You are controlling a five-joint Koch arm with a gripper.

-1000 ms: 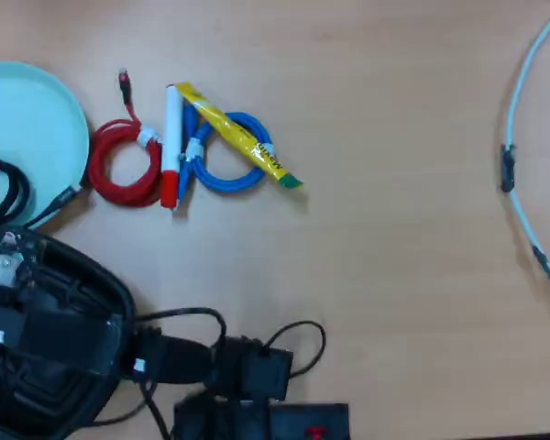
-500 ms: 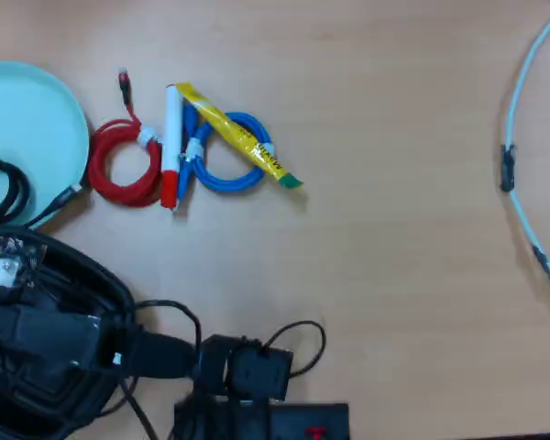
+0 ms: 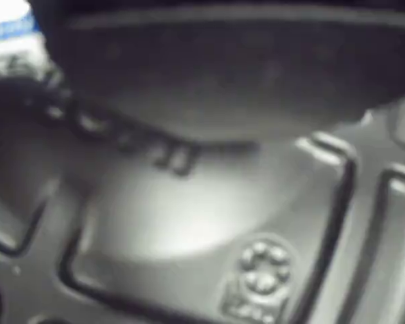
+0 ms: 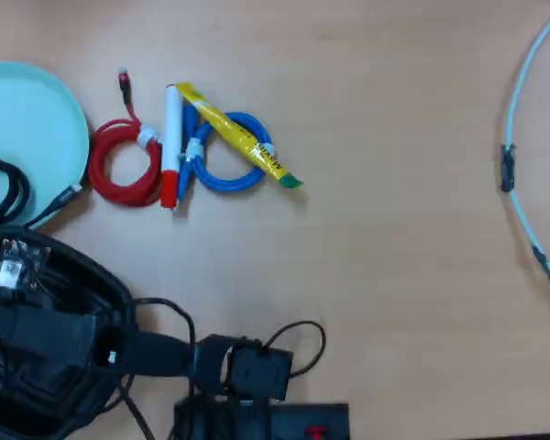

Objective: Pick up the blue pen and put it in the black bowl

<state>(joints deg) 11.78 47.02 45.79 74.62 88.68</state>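
Gripper [image 4: 9,266] sits low over the black bowl [image 4: 110,293] at lower left of the overhead view; jaws hidden by the arm, so open or closed cannot be told. Wrist view shows the bowl's ridged floor, blurred. Blue pen [image 3: 10,28] may be the white-and-blue patch at top left (uncertain), close by the gripper. For a clean drop, release low over the floor, clear of the rim.

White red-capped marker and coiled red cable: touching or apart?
Touching. Overhead view: the white red-capped marker lies against the coiled red cable, no gap visible.
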